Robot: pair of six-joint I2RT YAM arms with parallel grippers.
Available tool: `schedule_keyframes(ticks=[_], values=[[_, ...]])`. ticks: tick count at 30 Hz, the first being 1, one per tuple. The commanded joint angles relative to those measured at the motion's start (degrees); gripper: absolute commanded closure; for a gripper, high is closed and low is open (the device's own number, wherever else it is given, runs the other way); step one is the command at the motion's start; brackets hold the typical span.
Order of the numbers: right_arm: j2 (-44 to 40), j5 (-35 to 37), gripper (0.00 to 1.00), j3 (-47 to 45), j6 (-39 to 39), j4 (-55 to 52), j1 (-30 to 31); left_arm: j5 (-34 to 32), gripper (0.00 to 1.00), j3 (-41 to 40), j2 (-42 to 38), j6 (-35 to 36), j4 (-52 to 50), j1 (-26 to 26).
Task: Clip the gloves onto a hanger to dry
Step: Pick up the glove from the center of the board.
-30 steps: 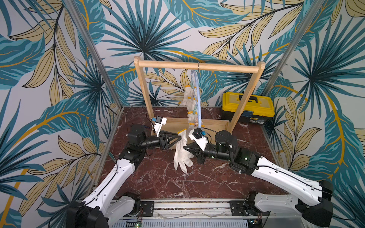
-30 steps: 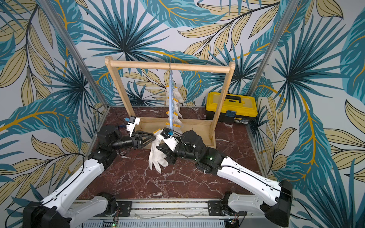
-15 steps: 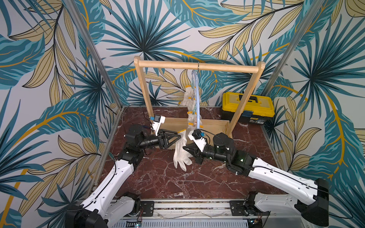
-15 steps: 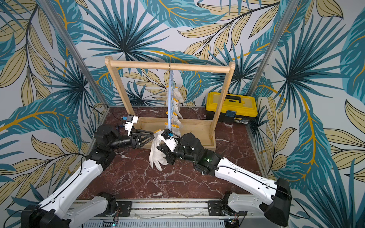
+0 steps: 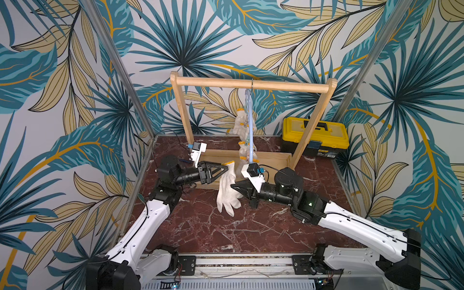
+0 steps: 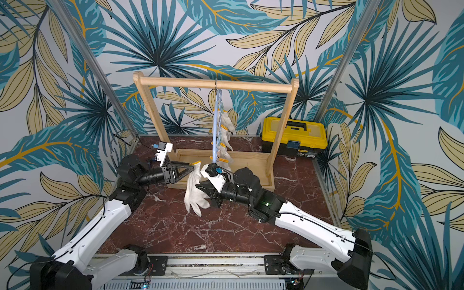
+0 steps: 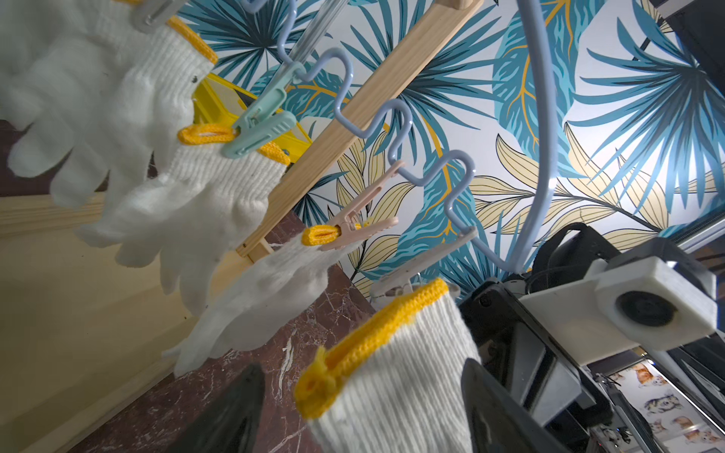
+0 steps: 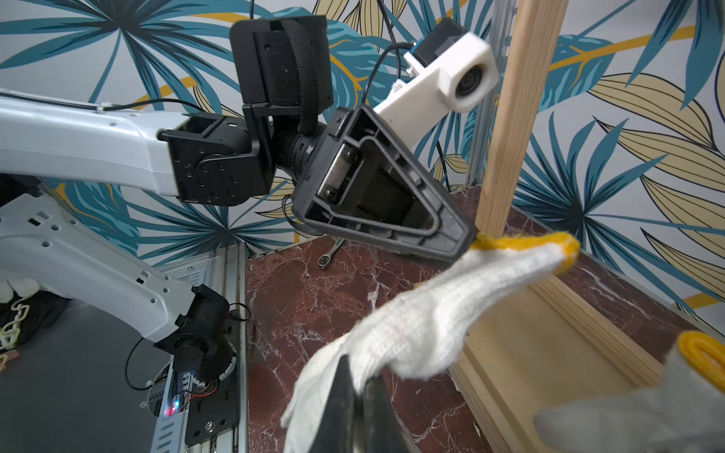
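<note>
A white glove (image 5: pixel 227 194) (image 6: pixel 193 194) with a yellow cuff hangs above the marble table, fingers down. My right gripper (image 8: pixel 359 372) (image 5: pixel 233 187) is shut on the glove's middle (image 8: pixel 427 317). My left gripper (image 7: pixel 359 370) (image 5: pixel 226 167) is open, its jaws spread either side of the yellow cuff (image 7: pixel 376 341). The pale-blue hanger (image 5: pixel 249 125) (image 7: pixel 543 117) hangs from the wooden rail just above, with four gloves (image 7: pixel 188 200) clipped to it. An empty pale clip (image 7: pixel 423 262) dangles right over the held cuff.
The wooden rack (image 5: pixel 251 84) stands on a wooden base frame (image 5: pixel 273 158) behind both grippers. A yellow and black toolbox (image 5: pixel 315 136) sits at the back right. A small wrench (image 8: pixel 327 257) lies on the marble near the left arm.
My left gripper's jaws have spread wider around the cuff. Both grippers and the glove have shifted slightly up toward the hanger.
</note>
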Motion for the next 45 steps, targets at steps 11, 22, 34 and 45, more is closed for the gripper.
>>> schedule_keyframes(ticks=[11, 22, 34, 45], values=[[2.4, 3.0, 1.00, -1.0, -1.3, 7.2, 0.0, 4.2, 0.42, 3.9, -0.8, -2.2, 3.9, 0.3], [0.4, 9.0, 1.00, -5.6, 0.6, 8.3, 0.0, 4.8, 0.80, 3.7, 0.5, -1.3, 3.9, 0.2], [-2.4, 9.3, 0.61, -4.2, -0.9, -5.0, -0.3, 13.5, 1.00, 3.9, 1.8, 3.9, 3.9, 0.2], [-9.4, 1.9, 0.43, 1.8, -5.5, -25.7, -1.2, 22.9, 1.00, 1.5, -1.3, 16.7, 3.8, -4.6]])
